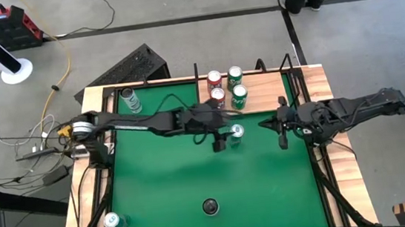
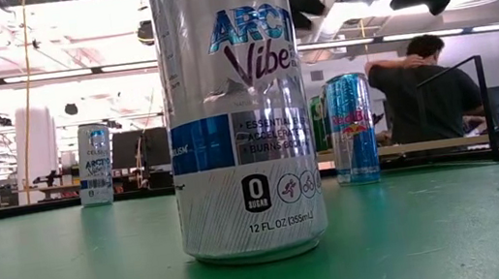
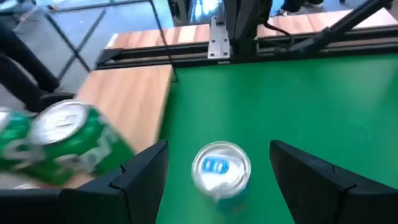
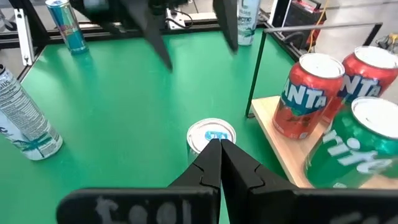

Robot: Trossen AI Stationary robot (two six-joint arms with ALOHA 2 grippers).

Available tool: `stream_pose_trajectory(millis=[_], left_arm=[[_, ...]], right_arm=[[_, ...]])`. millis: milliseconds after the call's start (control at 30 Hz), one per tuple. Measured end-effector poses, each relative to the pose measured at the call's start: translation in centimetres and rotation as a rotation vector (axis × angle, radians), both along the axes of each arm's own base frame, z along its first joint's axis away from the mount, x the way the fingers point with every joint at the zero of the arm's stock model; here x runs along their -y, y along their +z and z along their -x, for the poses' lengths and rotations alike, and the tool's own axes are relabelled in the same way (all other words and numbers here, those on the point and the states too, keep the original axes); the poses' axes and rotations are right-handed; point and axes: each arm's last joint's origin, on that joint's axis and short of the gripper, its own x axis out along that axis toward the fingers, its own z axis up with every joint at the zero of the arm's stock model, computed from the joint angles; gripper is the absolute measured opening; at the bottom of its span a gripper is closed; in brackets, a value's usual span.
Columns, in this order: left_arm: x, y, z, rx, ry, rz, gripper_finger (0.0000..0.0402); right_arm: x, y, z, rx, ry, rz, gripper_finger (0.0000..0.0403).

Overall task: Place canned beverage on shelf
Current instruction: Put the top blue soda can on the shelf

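Observation:
A blue-and-silver canned beverage [image 1: 236,131] stands upright on the green mat, just in front of the shelf [image 1: 263,87]. It also shows in the low view [image 2: 353,128]. My left gripper [image 3: 219,149] is open above it, one finger on either side of the can's top [image 3: 221,167], touching nothing. My right gripper [image 4: 221,146] is shut and empty, to the right of the can [image 4: 211,135], pointing at it. The shelf holds two red cans [image 4: 308,93] and two green cans [image 4: 351,146], upright on its wood plank.
A tall silver can [image 2: 236,112] stands at the mat's near middle, and shows in the right wrist view [image 4: 28,118]. Another silver can [image 1: 130,99] stands far left, and a blue one [image 1: 114,221] near left. The shelf's black posts [image 4: 256,68] rise beside the target can. A person [image 2: 418,86] is beyond the table.

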Motion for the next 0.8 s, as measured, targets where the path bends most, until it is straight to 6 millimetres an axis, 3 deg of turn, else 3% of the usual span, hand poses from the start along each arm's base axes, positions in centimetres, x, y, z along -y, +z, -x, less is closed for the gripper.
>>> stream_pose_trajectory(millis=[133, 267, 400, 600, 800], left_arm=[[0.3, 1.3, 3.8, -0.033, 0.092, -0.055, 0.0264], [0.4, 1.2, 8.5, -0.040, 0.231, -0.078, 0.0264], [1.3, 0.8, 13.3, 0.048, 0.232, -0.062, 0.0264], [2.9, -1.6, 19.7, 0.309, 0.052, -0.002, 0.0264], [2.7, -5.0, 24.5, 0.614, -0.017, 0.063, 0.0264]], right_arm=[[-0.1, -0.3, -0.8, -0.026, 0.027, 0.060, 0.0029], [-0.2, -0.6, -1.6, -0.048, 0.046, 0.107, 0.0029], [-0.1, -0.6, -2.3, -0.037, 0.037, 0.113, 0.0029], [-0.4, 0.4, -2.7, 0.045, 0.069, 0.078, 0.0036], [-0.9, 0.9, -3.5, 0.069, 0.081, 0.054, 0.0072]])
